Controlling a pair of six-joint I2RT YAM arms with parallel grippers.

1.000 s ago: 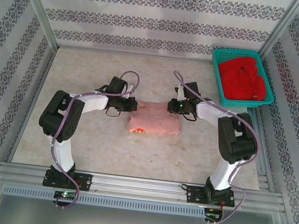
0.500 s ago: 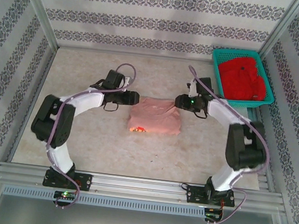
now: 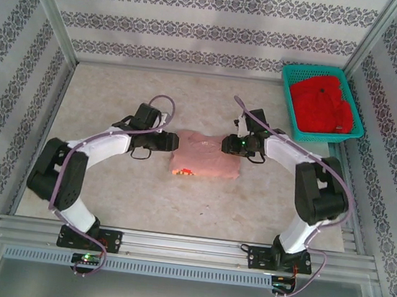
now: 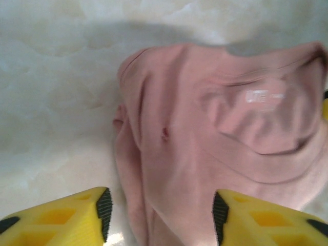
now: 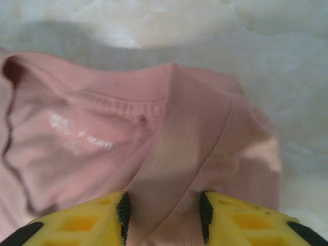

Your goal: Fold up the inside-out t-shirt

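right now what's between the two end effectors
The pink t-shirt lies between the left end effector and right end effector, seen in the top view.

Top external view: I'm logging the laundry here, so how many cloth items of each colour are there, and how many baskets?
Salmon-pink t-shirt: 1
Bright red garment: 1
Teal basket: 1
Total: 3

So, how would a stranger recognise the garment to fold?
On the pale table, look at the middle. There lies a folded dusty-pink t-shirt with an orange-red mark; the other garment is bright red and sits in a teal basket.
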